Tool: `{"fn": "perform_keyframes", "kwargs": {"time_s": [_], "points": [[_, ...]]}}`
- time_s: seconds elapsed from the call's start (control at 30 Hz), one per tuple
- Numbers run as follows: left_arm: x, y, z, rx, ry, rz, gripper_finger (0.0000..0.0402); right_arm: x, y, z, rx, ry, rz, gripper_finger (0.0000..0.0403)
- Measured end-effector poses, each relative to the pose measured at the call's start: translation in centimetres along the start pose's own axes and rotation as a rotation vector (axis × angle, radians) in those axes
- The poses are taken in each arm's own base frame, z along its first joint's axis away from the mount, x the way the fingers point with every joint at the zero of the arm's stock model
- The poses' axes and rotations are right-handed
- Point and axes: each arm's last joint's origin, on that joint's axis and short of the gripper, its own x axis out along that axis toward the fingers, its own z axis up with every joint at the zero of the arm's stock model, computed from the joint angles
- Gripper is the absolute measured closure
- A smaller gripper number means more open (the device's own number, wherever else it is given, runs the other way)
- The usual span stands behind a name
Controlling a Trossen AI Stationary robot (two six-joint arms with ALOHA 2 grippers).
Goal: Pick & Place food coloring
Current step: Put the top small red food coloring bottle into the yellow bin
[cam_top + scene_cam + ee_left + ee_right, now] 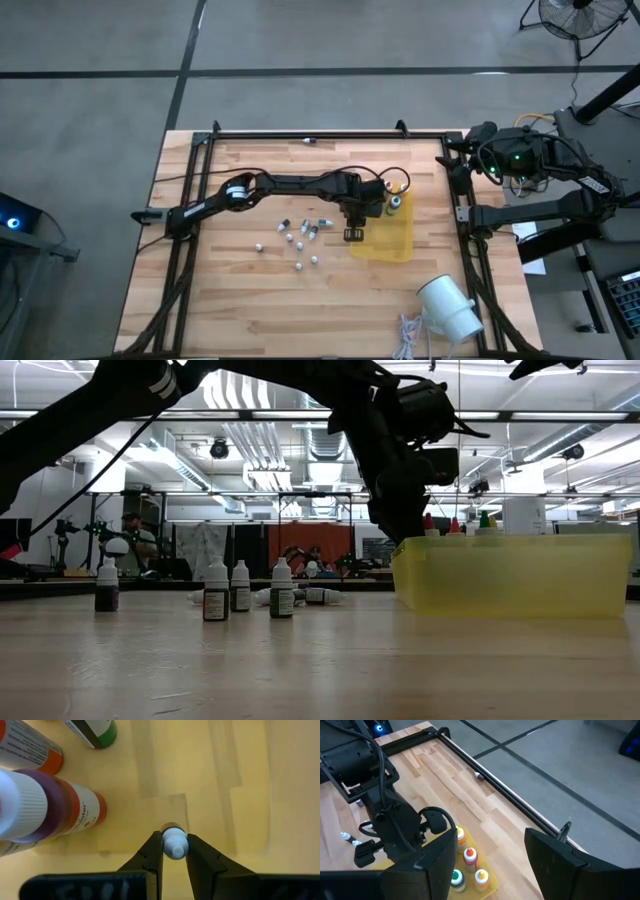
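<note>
My left gripper hangs over the left part of a yellow tray and is shut on a tiny white-capped vial. Thumb-sized bottles with orange, red and green tops stand in the tray's far end, and some of them show beside the vial. Several more small vials are scattered on the wood left of the tray; some stand upright, others lie on their sides. My right gripper is open and waits at the table's far right edge. My left gripper pinches the tiny vial by its white cap between its two fingers, coming from above and pointing down. The vial stands upright below the fingers, over the tray's yellow floor. Whether its bottom rests on the floor I cannot tell.
A big white cylinder lies near the table's near right corner, with a coil of white cord beside it. A black frame rail runs along the far edge. One small dark object lies by that rail.
</note>
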Motion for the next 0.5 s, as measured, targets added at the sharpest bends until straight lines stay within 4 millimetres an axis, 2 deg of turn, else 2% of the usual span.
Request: {"fn": "perform_keyframes", "kwargs": {"time_s": [0.3, 0.5], "points": [[0.0, 0.0, 0.0, -0.017, 0.0, 0.0, 0.0335, 0.0, 0.0, 0.0, -0.001, 0.001, 0.001, 0.0182], [0.0, 0.0, 0.0, -0.017, 0.0, 0.0, 0.0332, -0.01, 0.0, -0.01, -0.001, 0.0, 0.001, 0.0182]]}}
